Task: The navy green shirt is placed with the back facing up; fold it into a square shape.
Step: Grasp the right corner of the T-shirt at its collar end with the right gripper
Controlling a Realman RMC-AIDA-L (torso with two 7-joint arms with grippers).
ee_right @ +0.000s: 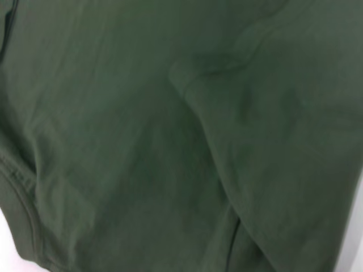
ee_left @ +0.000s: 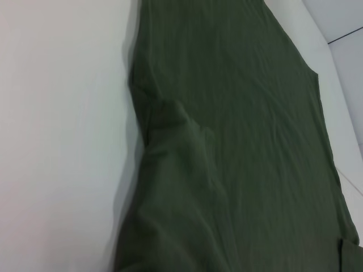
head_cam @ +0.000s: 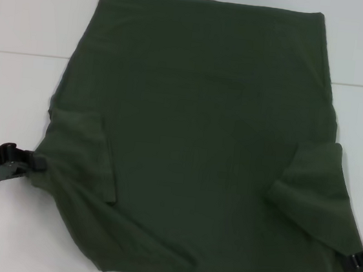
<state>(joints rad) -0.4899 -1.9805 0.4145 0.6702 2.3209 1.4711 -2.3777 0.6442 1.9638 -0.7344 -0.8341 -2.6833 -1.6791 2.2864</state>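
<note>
Navy green shirt (head_cam: pixel 200 144): dark olive knit, plain side up, spread flat over most of the white surface. Straight hem at the far edge, body widening toward the near side. Both short sleeves are folded inward onto the body, one on each side, lying as angled flaps with visible edges. Near edge is curved and uneven; near-left and near-right corners look pulled outward. Light wrinkles around the sleeve folds; centre panel is mostly smooth. Ribbed seam visible along one edge in the right wrist view.

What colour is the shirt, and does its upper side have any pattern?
The shirt is plain dark olive green, with no pattern; the head view shows it best.
</note>
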